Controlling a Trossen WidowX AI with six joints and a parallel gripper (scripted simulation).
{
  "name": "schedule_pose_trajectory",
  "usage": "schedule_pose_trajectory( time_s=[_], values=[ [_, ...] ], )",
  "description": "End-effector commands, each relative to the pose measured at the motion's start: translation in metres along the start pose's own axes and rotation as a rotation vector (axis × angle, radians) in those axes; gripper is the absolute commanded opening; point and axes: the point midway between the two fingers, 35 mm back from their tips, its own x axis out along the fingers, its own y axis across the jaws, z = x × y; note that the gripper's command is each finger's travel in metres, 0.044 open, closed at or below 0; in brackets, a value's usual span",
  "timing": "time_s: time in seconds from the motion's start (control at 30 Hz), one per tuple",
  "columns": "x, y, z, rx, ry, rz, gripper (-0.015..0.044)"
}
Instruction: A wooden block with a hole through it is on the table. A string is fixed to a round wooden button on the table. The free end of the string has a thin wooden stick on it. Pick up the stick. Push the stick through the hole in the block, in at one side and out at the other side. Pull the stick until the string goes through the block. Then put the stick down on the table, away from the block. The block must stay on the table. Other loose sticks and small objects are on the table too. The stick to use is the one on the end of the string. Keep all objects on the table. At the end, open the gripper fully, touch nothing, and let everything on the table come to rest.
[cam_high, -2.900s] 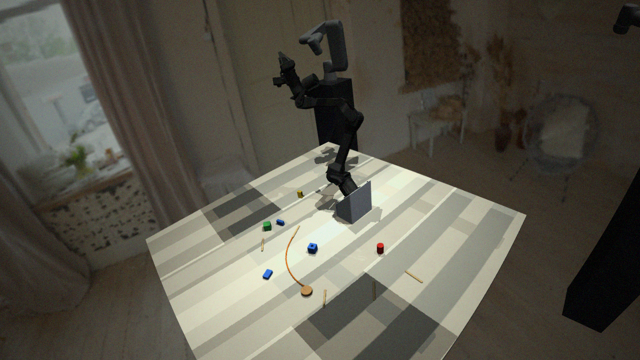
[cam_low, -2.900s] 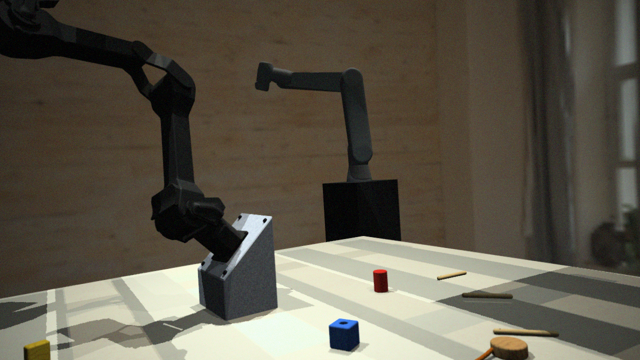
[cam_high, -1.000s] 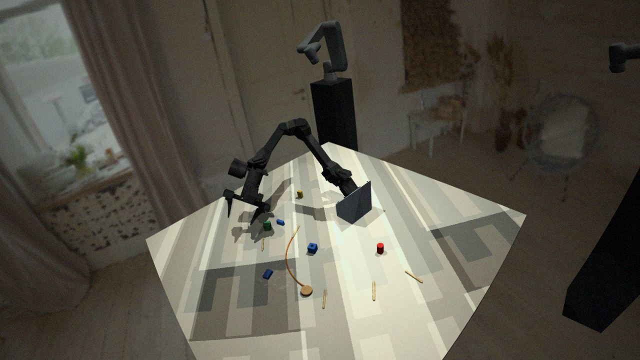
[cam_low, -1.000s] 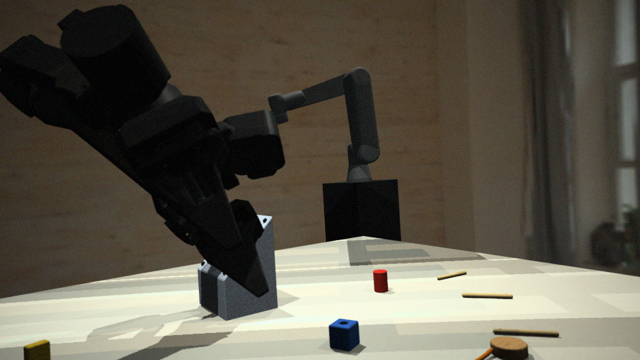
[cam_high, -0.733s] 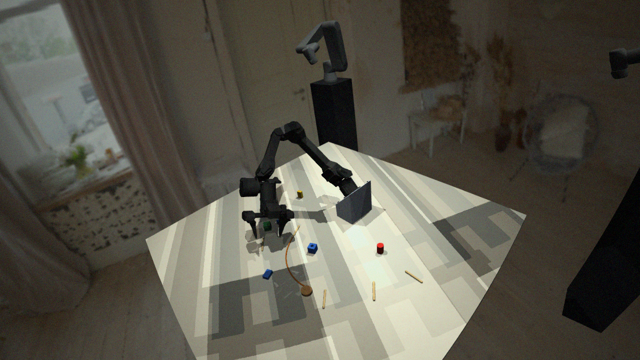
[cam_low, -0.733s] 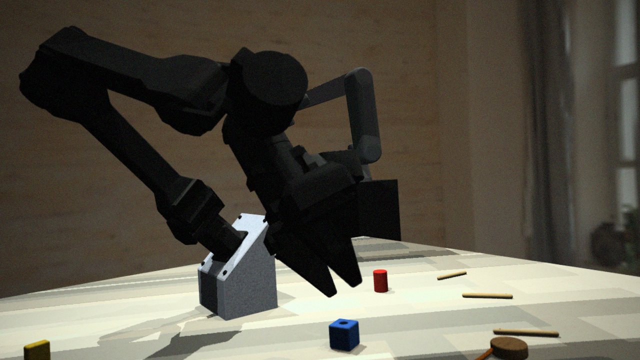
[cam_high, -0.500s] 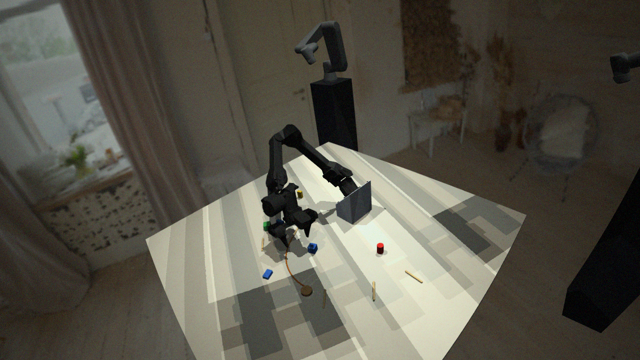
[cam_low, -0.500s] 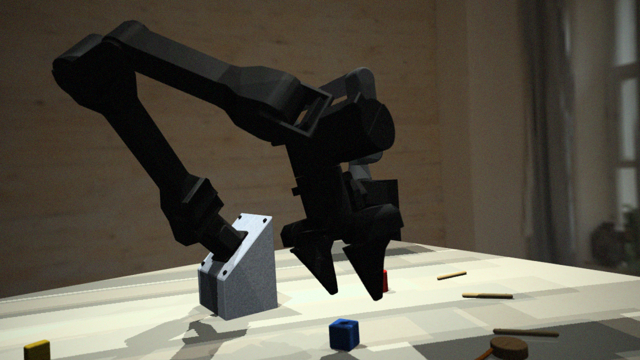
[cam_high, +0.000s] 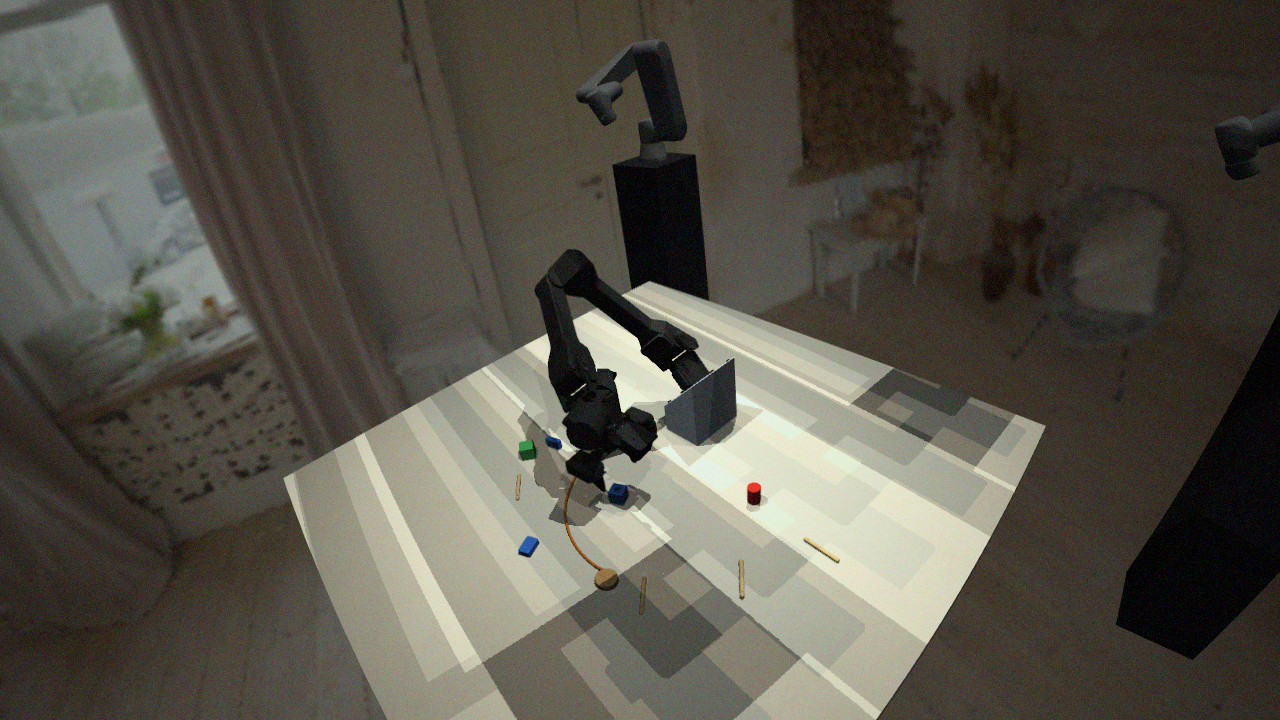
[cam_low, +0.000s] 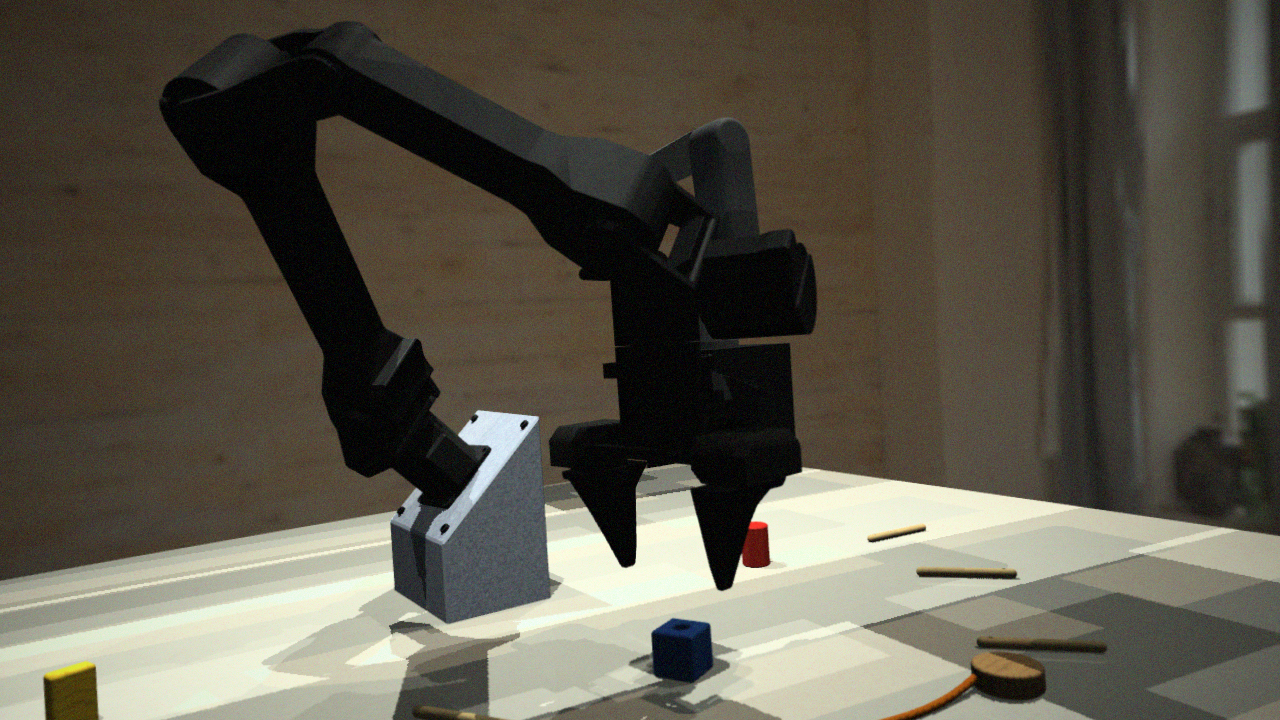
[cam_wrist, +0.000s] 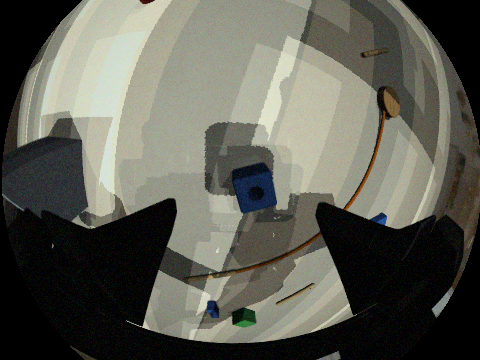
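The blue block (cam_high: 618, 493) (cam_low: 682, 653) (cam_wrist: 246, 200) stands on the table, its hole opening upward. My gripper (cam_low: 675, 576) (cam_wrist: 249, 209) is open and empty, pointing down above the block. The round wooden button (cam_high: 605, 579) (cam_low: 1007, 668) (cam_wrist: 388, 102) lies on the table. The orange string (cam_high: 567, 528) (cam_wrist: 370, 170) curves from it around the block, outside the hole. The thin stick (cam_wrist: 197, 277) at its free end lies flat towards the lower left in the wrist view. The gripper hides it in the top view.
Loose sticks (cam_high: 517, 487) (cam_high: 741, 579) (cam_high: 820, 549) lie about. A red cylinder (cam_high: 753, 493) (cam_low: 756, 544), green block (cam_high: 527, 450) (cam_wrist: 244, 317), small blue piece (cam_high: 554, 442) (cam_wrist: 212, 309), flat blue piece (cam_high: 529, 546) and yellow block (cam_low: 71, 694) stand or lie around.
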Motion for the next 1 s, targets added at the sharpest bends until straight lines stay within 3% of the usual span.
schedule_pose_trajectory(
  time_s=[0.0,0.6,0.97],
  values=[
    [0.000,0.001,0.000,0.060,0.007,0.002,0.0440],
    [-0.010,-0.006,-0.003,1.806,0.006,-0.005,0.0440],
    [-0.014,-0.008,-0.005,2.452,0.005,-0.007,0.0440]
  ],
)
